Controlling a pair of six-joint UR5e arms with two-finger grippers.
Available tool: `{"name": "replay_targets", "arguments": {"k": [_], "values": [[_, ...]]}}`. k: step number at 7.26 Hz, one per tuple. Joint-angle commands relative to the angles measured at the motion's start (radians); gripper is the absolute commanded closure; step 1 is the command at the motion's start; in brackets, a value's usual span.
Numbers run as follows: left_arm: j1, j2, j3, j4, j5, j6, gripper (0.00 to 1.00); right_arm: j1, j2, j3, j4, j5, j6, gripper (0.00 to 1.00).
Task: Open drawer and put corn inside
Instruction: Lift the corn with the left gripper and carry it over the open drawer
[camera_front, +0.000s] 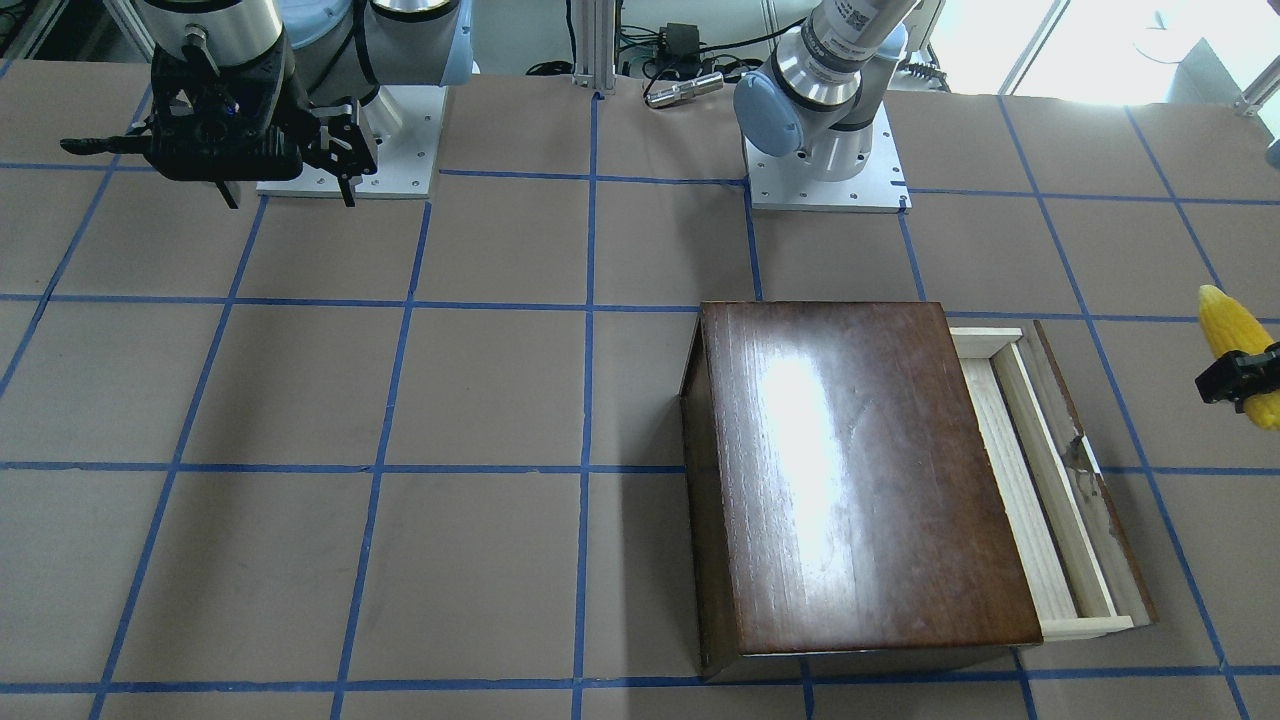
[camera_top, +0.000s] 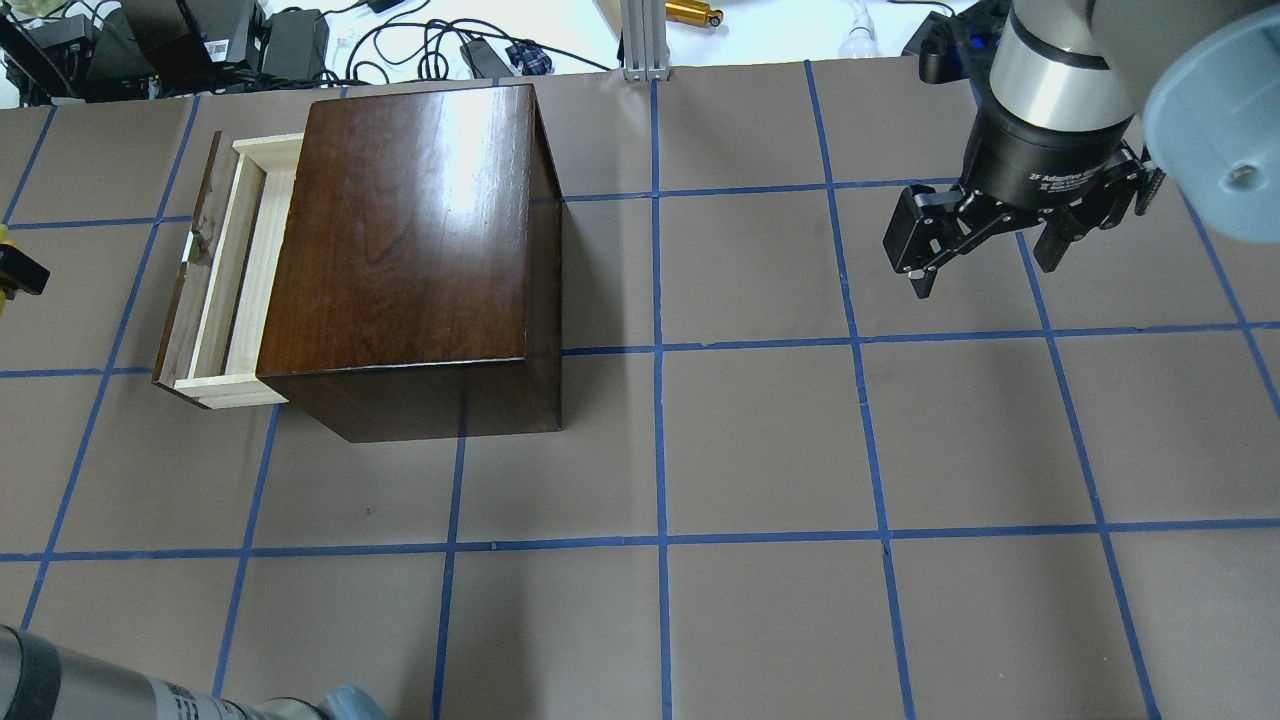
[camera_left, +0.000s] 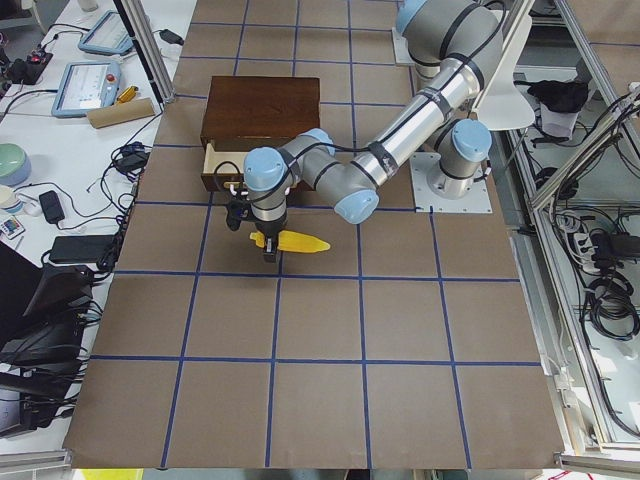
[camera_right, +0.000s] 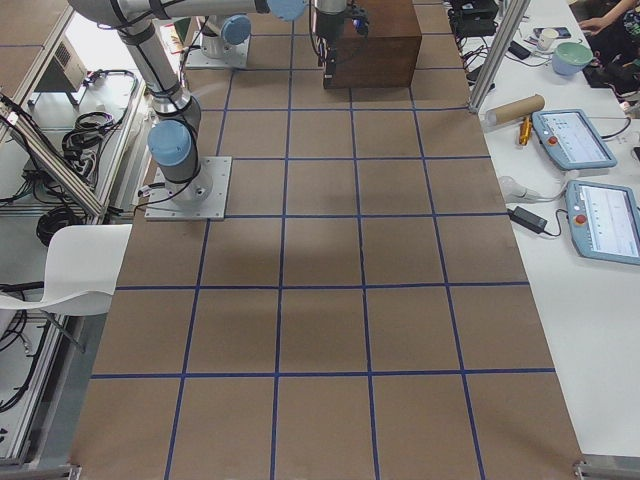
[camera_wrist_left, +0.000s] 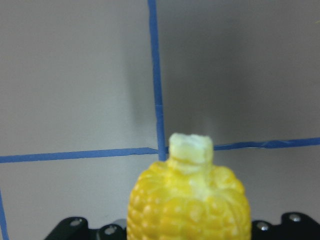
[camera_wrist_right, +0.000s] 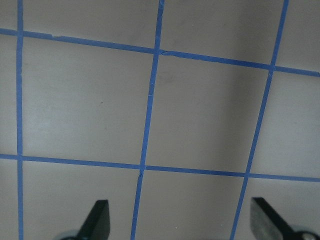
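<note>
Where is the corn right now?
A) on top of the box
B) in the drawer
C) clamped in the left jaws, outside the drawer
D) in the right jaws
C: the corn is clamped in the left jaws, off to the side of the open drawer, whose tray shows empty.

Blue-gridded table (camera_top: 760, 440), dark box (camera_top: 420, 220), drawer (camera_top: 250, 260) ajar

Looking steeply down on the worktop (camera_top: 760, 440) from opposite long sides, with the drawer (camera_front: 1030, 480) shared; lengthwise from either end; close-up, downward, from each wrist.
</note>
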Motion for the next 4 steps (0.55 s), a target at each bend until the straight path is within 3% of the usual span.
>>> {"name": "replay_targets", "arguments": {"k": [1, 4], "values": [[-0.129, 0.045, 0.000, -0.033, -0.009, -0.160, 0.82, 0.000, 0.000, 0.000, 0.000, 0.000, -0.001, 0.00], [-0.358, 0.011, -0.003, -0.032, -0.016, -0.461, 0.84, 0.000, 0.000, 0.000, 0.000, 0.000, -0.001, 0.00]]}}
